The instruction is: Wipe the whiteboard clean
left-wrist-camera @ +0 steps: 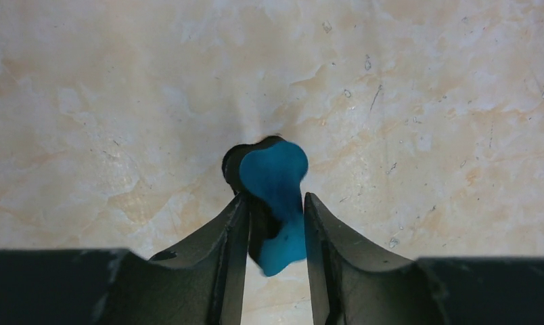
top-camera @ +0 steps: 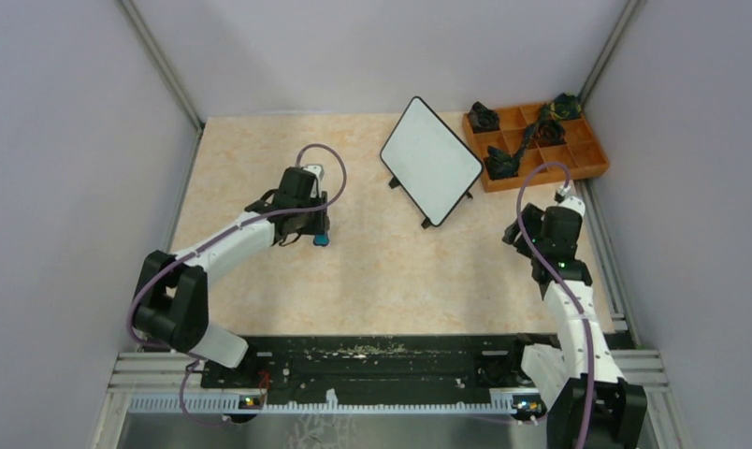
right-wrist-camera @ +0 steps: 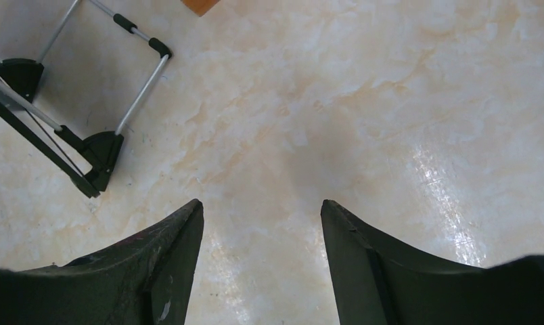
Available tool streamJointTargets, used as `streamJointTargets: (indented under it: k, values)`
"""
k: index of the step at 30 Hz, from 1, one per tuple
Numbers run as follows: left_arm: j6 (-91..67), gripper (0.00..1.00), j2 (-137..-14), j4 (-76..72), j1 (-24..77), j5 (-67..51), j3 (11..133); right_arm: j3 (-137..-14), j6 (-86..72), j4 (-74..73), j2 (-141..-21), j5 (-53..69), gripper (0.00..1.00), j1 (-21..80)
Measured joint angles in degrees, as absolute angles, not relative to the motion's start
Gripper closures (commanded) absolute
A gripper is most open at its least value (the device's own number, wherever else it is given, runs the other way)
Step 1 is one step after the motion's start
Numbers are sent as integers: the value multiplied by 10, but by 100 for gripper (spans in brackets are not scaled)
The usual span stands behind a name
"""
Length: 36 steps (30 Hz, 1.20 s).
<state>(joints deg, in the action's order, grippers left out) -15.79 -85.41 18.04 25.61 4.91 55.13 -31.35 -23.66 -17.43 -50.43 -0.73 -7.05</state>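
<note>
The whiteboard (top-camera: pixel 431 159) stands tilted on two black feet at the back middle of the table; its face looks blank white in the top view. Both feet and the stand's metal legs show in the right wrist view (right-wrist-camera: pixel 100 152). My left gripper (top-camera: pixel 318 232) is left of the board and apart from it, low over the table. It is shut (left-wrist-camera: pixel 273 198) on a blue eraser with a black pad (left-wrist-camera: pixel 274 175). My right gripper (top-camera: pixel 538 227) is open and empty (right-wrist-camera: pixel 262 203), right of the board's near foot.
An orange compartment tray (top-camera: pixel 587 159) holding several dark items sits at the back right, just behind my right gripper; its corner shows in the right wrist view (right-wrist-camera: pixel 200 5). Grey walls close in the table on three sides.
</note>
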Motion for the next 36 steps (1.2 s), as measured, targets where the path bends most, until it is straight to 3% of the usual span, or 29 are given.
streamJointTargets:
  k: [2,3,4,12,18,24,36]
  values:
    - [-159,54,-863,182,256,45,551,-310,-237,-167,-499,0,36,-70]
    - [-159,37,-868,183,256,44,551,-308,-237,-163,-499,3,36,-70]
    - [-159,33,-870,184,256,43,551,-306,-237,-163,-499,7,36,-70]
    - [-163,33,-870,182,256,46,541,-295,-237,-158,-493,29,36,-70]
    - [-163,43,-861,184,256,40,531,-292,-237,-154,-488,41,36,-70]
    - [-165,39,-849,183,256,47,515,-292,-237,-154,-487,46,37,-70]
    - [-135,24,-821,107,256,188,500,-262,-237,-118,-482,67,36,-70]
